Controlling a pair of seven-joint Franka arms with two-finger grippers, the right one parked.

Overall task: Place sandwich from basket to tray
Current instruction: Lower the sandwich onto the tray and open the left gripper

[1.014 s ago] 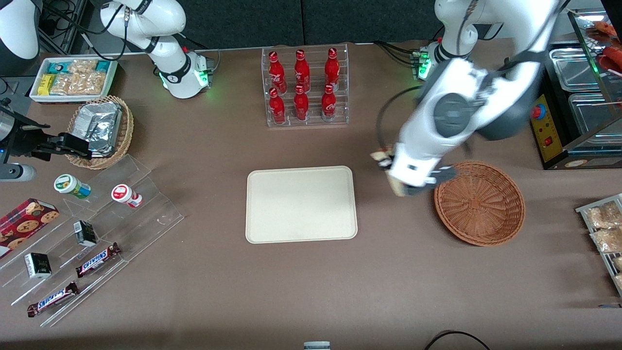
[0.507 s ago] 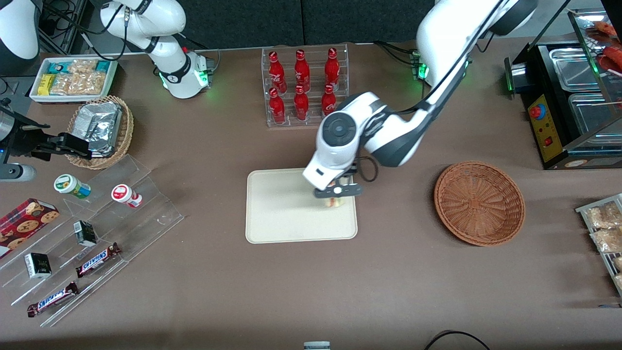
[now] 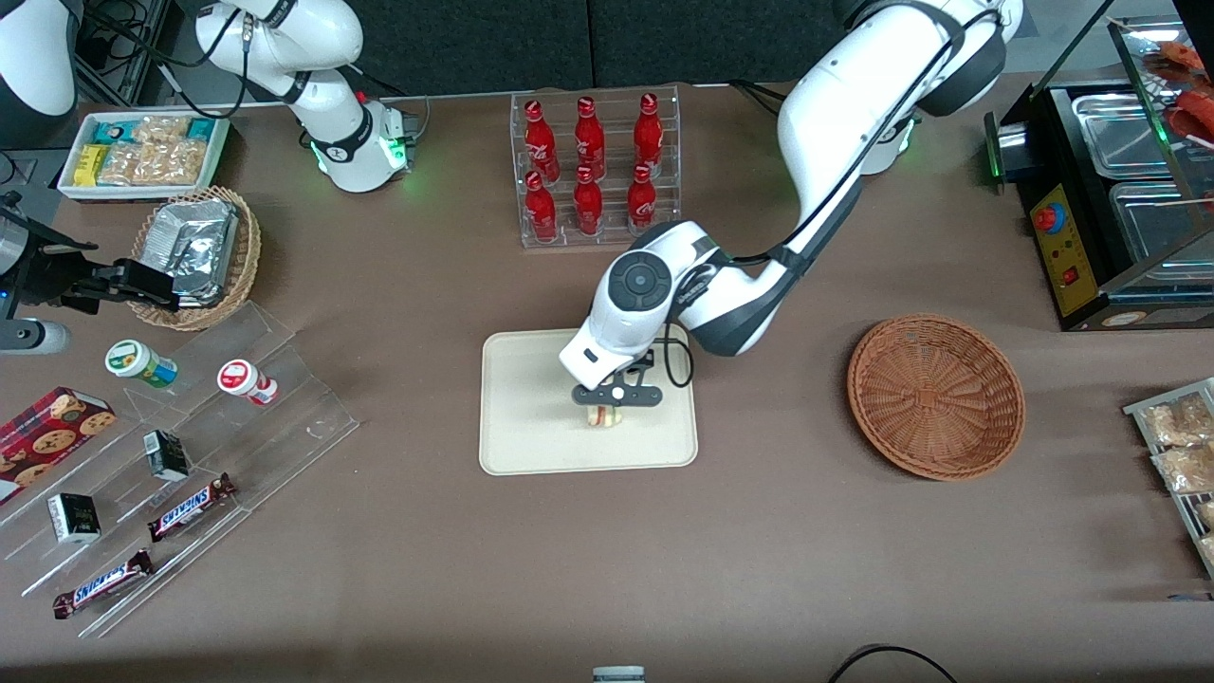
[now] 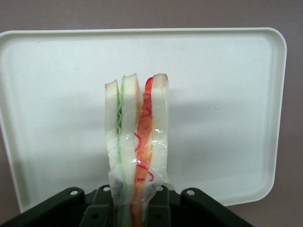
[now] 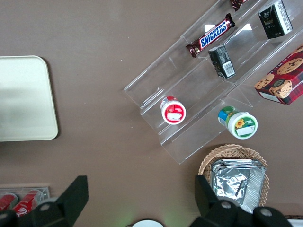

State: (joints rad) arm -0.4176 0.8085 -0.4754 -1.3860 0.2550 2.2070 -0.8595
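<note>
My gripper [image 3: 607, 408] [image 4: 136, 208] hangs over the cream tray [image 3: 531, 417] [image 4: 227, 94], shut on the sandwich [image 3: 604, 415] [image 4: 137, 137]. The sandwich is a wrapped wedge of white bread with green and red-orange filling, held upright between the fingers [image 4: 160, 201], its tip pointing down at the tray's surface. I cannot tell whether it touches the tray. The reddish-brown wicker basket [image 3: 936, 396] stands empty toward the working arm's end of the table, well apart from the gripper.
A clear rack of red bottles [image 3: 593, 171] stands farther from the front camera than the tray. Clear acrylic steps with snacks [image 3: 180, 455] and a tan basket of foil packets [image 3: 196, 254] lie toward the parked arm's end. Snack packets [image 3: 1176, 446] lie beside the wicker basket.
The gripper carried the sandwich from beside the basket across to the tray, then a little farther over the tray and lower.
</note>
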